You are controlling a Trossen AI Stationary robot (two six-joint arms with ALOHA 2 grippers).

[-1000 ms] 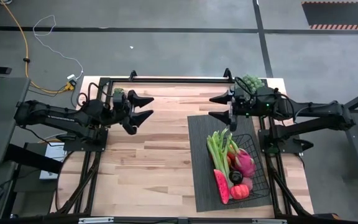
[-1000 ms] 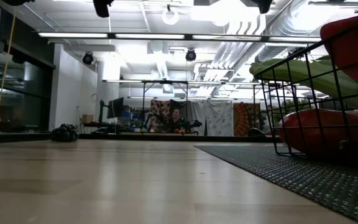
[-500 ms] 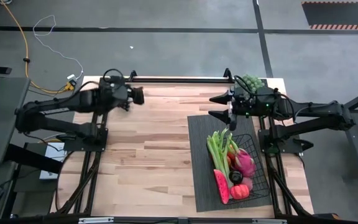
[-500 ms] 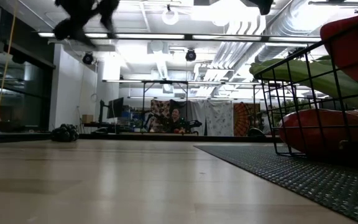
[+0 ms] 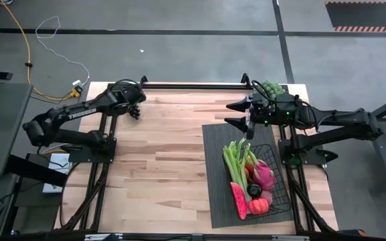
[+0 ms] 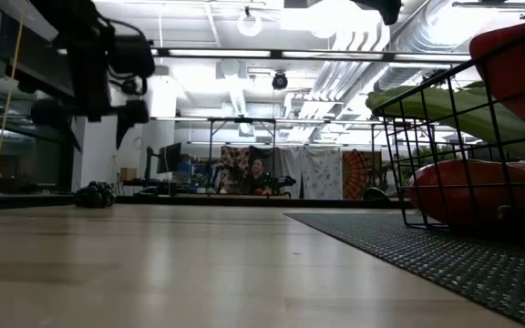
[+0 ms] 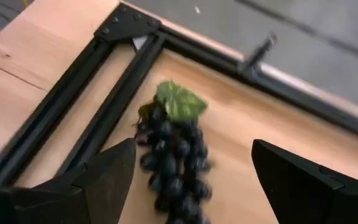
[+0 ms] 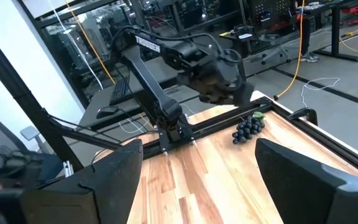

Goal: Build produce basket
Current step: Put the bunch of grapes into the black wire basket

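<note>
A bunch of dark grapes [image 7: 173,155] with a green leaf lies on the wood in the table's far left corner, inside the black frame rails. It also shows in the right wrist view [image 8: 248,127] and the low view [image 6: 94,194]. My left gripper [image 7: 192,149] [image 5: 135,110] hangs open above it, slanting down, one finger on either side and clear of it. The black wire basket [image 5: 280,175] stands on the mat at the near right and holds celery [image 5: 233,161], a dragon fruit [image 5: 265,175], a watermelon slice [image 5: 238,199] and other produce. My right gripper [image 5: 236,114] waits open above the mat's far end.
The dark ribbed mat [image 5: 214,167] lies under the basket. Black frame rails [image 5: 193,85] run along the far edge and down both sides. A bunch of green grapes [image 5: 271,87] sits at the far right corner. Bare wood [image 5: 166,161] spreads across the middle.
My left gripper has swung from the left middle of the table toward the far left corner. It has tipped from level to slanting down and has sunk toward the dark grapes, its fingers still open. The grapes have not moved.
</note>
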